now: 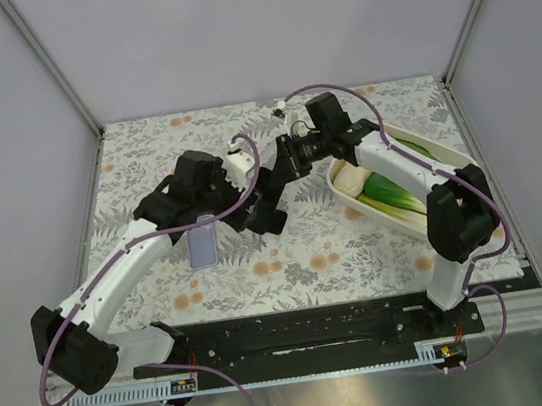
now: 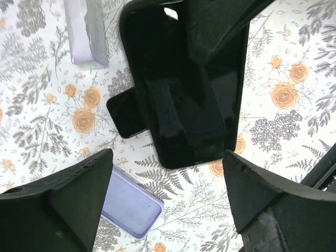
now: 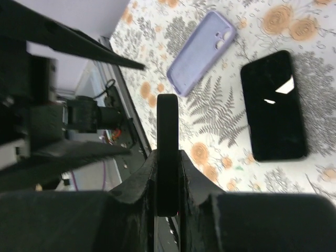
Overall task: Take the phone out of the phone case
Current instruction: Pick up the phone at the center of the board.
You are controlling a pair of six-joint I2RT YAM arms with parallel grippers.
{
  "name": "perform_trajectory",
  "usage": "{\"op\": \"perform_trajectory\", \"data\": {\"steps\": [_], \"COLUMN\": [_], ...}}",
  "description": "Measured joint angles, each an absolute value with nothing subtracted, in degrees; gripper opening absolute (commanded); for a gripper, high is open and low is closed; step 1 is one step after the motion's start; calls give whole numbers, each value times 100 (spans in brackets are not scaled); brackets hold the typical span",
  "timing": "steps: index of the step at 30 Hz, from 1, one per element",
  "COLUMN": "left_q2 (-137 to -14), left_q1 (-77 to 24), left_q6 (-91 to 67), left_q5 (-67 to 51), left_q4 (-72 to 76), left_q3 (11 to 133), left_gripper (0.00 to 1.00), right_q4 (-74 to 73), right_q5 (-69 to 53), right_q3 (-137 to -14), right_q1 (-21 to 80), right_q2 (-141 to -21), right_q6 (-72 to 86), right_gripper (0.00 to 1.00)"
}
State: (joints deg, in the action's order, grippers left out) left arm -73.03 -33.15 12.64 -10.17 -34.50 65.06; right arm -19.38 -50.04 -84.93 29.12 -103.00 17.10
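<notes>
My right gripper [image 3: 168, 173] is shut on a black phone-sized slab [image 2: 184, 89] and holds it edge-on above the table; it shows edge-on in the right wrist view [image 3: 168, 152]. I cannot tell whether the slab is a bare phone or a cased one. A second black phone [image 3: 273, 105] lies flat on the floral cloth, partly hidden behind the slab in the left wrist view [image 2: 123, 113]. A lavender phone case [image 1: 202, 241] lies flat beside it [image 3: 202, 50]. My left gripper [image 2: 168, 210] is open and empty, hovering just short of the slab's lower end, with the case [image 2: 128, 202] under its left finger.
A white oval tray [image 1: 446, 153] with green and white vegetables stands at the right. The black base rail [image 1: 310, 334] runs along the near edge. Both arms crowd the middle of the floral cloth [image 1: 359, 251].
</notes>
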Motion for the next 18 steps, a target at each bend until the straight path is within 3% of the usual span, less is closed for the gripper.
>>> {"op": "perform_trajectory", "data": {"steps": [2, 18], "left_q2": [-7116, -6980], "left_q1": [-3282, -3212], "left_q6": [1498, 3146], "left_q5": [-1210, -3361], "left_q4": [-3535, -4960], "left_q3": [6532, 7035], "left_gripper": [99, 96], "right_q4": [-2368, -5262], "right_q5": [-4960, -4925], "right_q3": [-8493, -8895], "right_q1": [2853, 2797], "right_q2": [-10158, -8886], "right_q6": [1234, -2217], "right_gripper": [0, 0]}}
